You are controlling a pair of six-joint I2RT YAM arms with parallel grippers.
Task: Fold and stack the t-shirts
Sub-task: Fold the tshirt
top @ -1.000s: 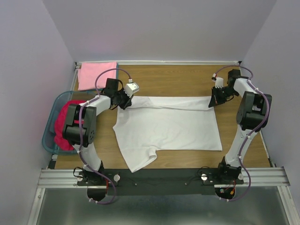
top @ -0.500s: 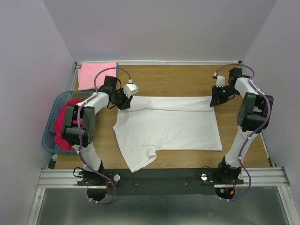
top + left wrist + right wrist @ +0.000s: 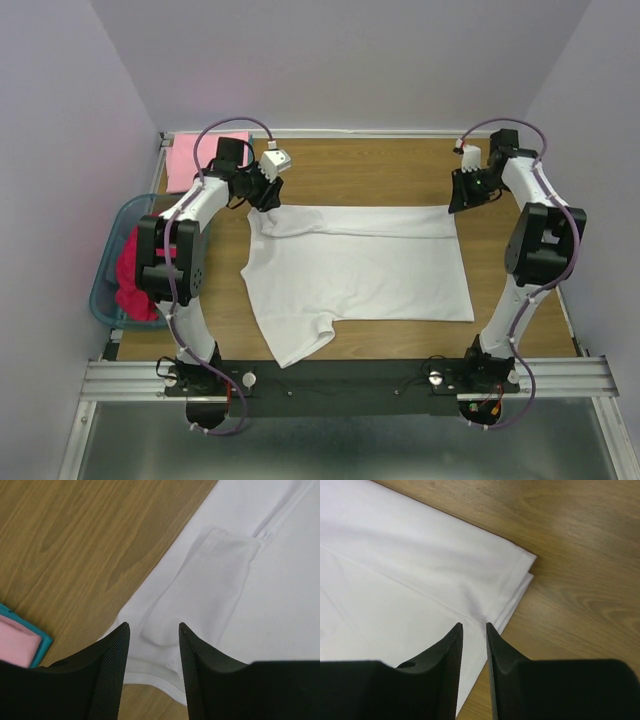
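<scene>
The left gripper hangs spread and empty over the white t-shirt on the table. The right gripper, narrowly parted, holds nothing above its far corner. Its top edge is folded (near sleeve loose). The pink t-shirt looks folded; the magenta t-shirt waits in the basket.

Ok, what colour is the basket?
The basket is teal; the top view shows it best.

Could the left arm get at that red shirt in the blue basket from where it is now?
Probably yes. The red shirt lies uncovered in the open-topped basket right beside that arm, and the left tool is open and empty.
</scene>
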